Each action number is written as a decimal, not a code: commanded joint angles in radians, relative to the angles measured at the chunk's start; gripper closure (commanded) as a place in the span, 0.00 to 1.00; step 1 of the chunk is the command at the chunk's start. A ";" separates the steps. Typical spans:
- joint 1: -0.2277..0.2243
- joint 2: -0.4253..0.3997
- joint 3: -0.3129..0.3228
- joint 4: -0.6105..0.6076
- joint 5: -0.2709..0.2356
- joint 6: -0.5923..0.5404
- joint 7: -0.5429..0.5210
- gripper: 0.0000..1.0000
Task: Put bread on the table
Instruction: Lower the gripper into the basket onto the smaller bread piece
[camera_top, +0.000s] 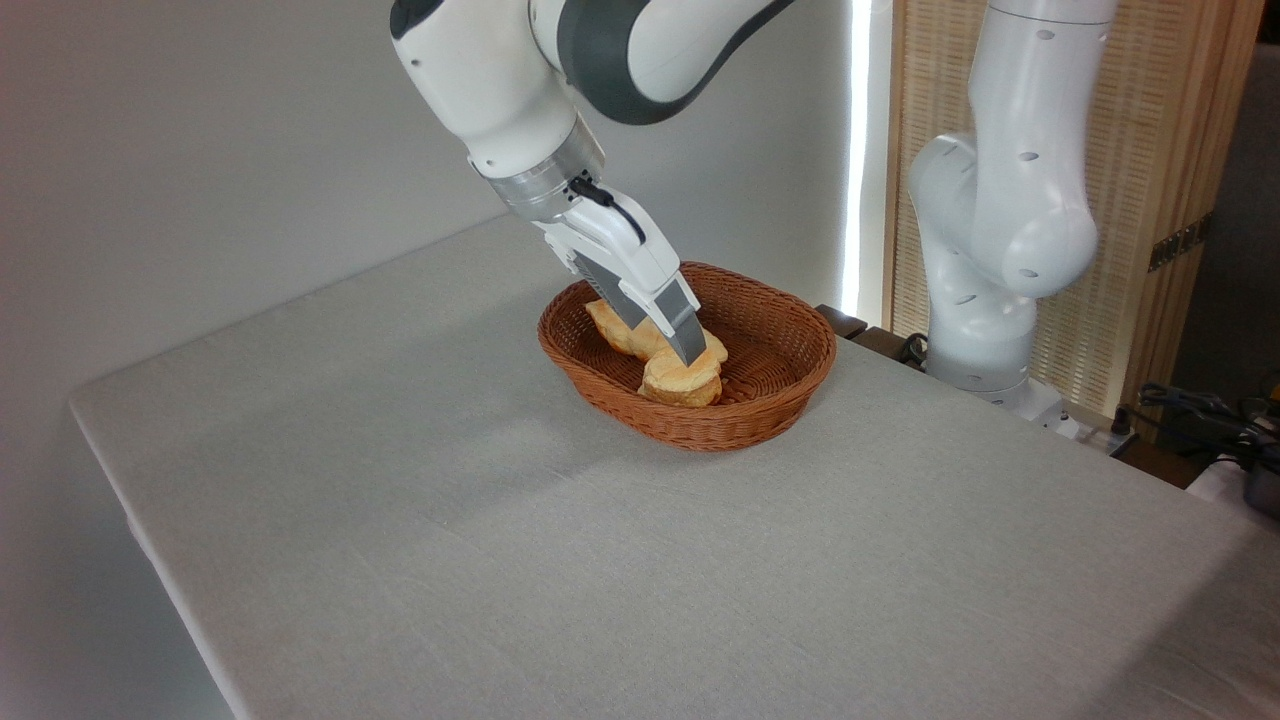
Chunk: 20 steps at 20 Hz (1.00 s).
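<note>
Inside the basket (775, 395), the gripper (690, 352) partly hides the bread (682, 380); its jaws are fully open.

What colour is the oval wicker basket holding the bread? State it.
The oval wicker basket is reddish brown, a plain woven weave; the fixed camera view shows it clearly.

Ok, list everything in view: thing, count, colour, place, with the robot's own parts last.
table: one, light grey cloth, fills the lower frame.
basket: one, brown wicker, oval, on the table right of centre.
bread: one, small round golden-orange bun, in the basket, near side.
long loaf: one, pale golden, in the basket behind the bun, partly hidden by the gripper.
slatted screen: one, light wood, behind the table at right.
cables: several, dark, far right edge.
arms: two, white and grey, one over the basket, one behind the table at right.
gripper: one, tilted into the basket, fingertips at the bun's top; fully open.
</note>
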 joint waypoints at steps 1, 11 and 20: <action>-0.043 -0.010 0.008 -0.034 -0.017 -0.011 -0.015 0.00; -0.084 0.108 0.008 -0.035 -0.025 0.046 -0.012 0.00; -0.084 0.154 0.007 -0.035 -0.015 0.063 -0.008 0.00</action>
